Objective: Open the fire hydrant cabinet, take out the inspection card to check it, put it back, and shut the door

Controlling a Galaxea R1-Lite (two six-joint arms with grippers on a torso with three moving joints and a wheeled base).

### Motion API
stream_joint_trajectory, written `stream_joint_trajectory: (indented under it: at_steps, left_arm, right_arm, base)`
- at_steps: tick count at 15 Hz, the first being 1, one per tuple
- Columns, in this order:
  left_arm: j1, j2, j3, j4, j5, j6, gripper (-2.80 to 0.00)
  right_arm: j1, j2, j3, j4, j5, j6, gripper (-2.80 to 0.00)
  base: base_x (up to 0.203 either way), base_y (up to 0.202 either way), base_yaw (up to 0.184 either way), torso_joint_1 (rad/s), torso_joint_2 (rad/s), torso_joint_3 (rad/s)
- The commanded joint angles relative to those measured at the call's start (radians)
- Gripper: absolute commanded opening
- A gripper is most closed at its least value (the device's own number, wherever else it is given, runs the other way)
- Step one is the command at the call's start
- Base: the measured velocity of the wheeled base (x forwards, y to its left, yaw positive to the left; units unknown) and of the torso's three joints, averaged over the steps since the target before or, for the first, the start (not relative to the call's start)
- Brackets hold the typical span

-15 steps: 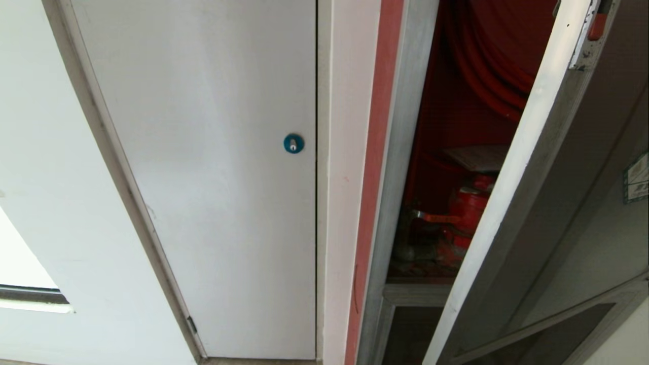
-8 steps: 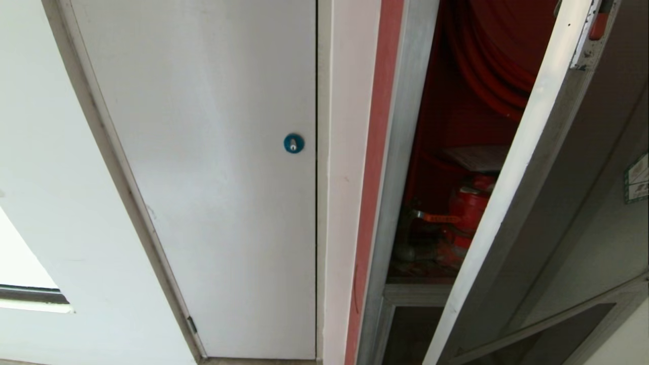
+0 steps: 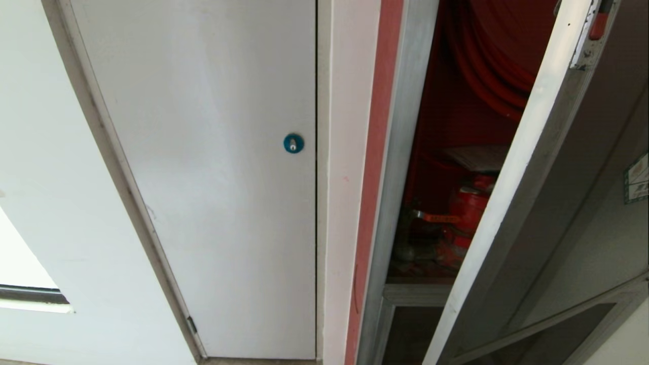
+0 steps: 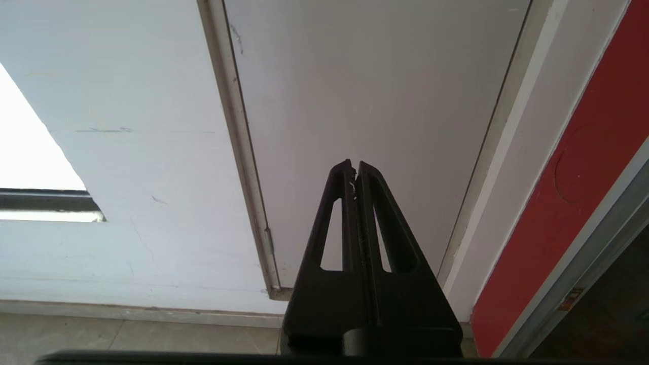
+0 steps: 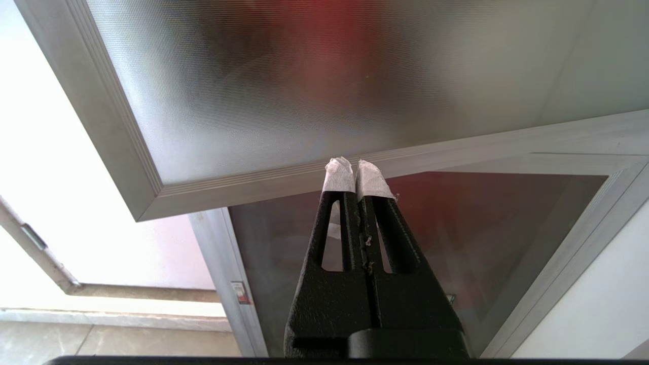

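The left gripper [image 4: 355, 170] is seen with its two black fingers pressed together and nothing between them, pointed at the lower part of a plain white door [image 4: 375, 101], near that door's hinge-side frame and above the tiled floor [image 4: 127, 334]. The right gripper [image 5: 357, 170] is likewise closed and empty, its tips wrapped in white tape; just beyond those tips lies the bottom rail of the door [image 5: 355, 91], whose frosted glass panel fills the space above and ahead of the fingers. Below that rail, behind the fingers, a shorter dark glass panel [image 5: 497, 228] of the fire hydrant cabinet [image 3: 400, 203] is seen. In the head view neither arm is visible; the door is shown swung partly open, with a red latch [image 3: 598, 25] near its top edge and a green-bordered sticker [image 3: 638, 178] on its glass. Through the gap the red interior is exposed, with a red hose [image 3: 487, 71], a red valve [image 3: 469, 208], and the inspection card [image 3: 479, 156] lying flat above the valve, well away from both grippers.
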State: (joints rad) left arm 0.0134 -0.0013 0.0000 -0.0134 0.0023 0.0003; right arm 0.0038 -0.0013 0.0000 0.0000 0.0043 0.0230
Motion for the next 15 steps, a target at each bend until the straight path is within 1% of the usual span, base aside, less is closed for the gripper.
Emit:
stream_joint_trajectory:
  at_steps: [1,7,9,11,13,15]
  left_arm:
    - [0.0,0.0,0.006,0.0,0.0,0.0,-2.8]
    - [0.0,0.0,0.006,0.0,0.0,0.0,-2.8]
    - [0.0,0.001,0.006,0.0,0.001,0.0,-2.8]
    - [0.0,0.001,0.006,0.0,0.001,0.0,-2.8]
    - [0.0,0.001,0.006,0.0,-0.001,0.0,-2.8]
    - [0.0,0.0,0.006,0.0,0.0,0.0,-2.8]
  right_arm:
    - [0.001,0.001,0.0,0.0,0.0,0.0,-2.8]
    - [0.001,0.0,0.0,0.0,-0.012,0.015,-2.8]
    - [0.001,0.0,-0.033,0.011,-0.017,0.018,-2.8]
    - [0.002,0.003,-0.098,0.048,-0.013,0.018,-2.8]
    - [0.002,0.007,-0.176,0.118,0.027,0.018,-2.8]
    - [0.002,0.043,-0.243,0.167,0.095,0.018,-2.8]
  base:
    - [0.0,0.0,0.0,0.0,0.0,0.0]
    - [0.0,0.0,0.0,0.0,0.0,0.0]
    - [0.0,0.0,0.0,0.0,0.0,0.0]
    - [0.0,0.0,0.0,0.0,0.0,0.0]
    - [0.0,0.0,0.0,0.0,0.0,0.0]
    - [0.0,0.0,0.0,0.0,0.0,0.0]
